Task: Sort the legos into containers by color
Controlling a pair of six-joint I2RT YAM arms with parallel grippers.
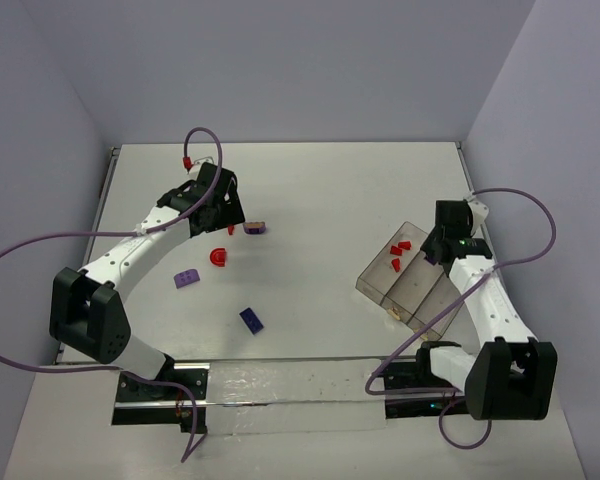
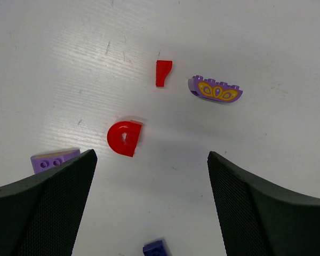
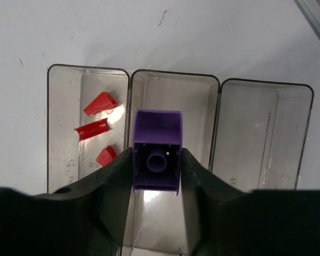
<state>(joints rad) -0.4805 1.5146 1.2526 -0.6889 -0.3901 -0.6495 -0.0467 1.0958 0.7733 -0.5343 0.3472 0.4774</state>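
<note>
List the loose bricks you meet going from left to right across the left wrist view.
Light purple brick, red half-disc, small red piece, decorated purple brick. The dark blue brick at the bottom edge overlaps the small red piece sideways, so it is left out.

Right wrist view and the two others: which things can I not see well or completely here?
- Right wrist view: the purple brick shut in the right gripper and its fingers hide the near part of the middle compartment of the tray.
- Top view: the same brick is hidden by the right gripper.
- Left wrist view: a finger of the open left gripper covers part of a light purple brick; the bottom edge cuts off a dark blue brick.
</note>
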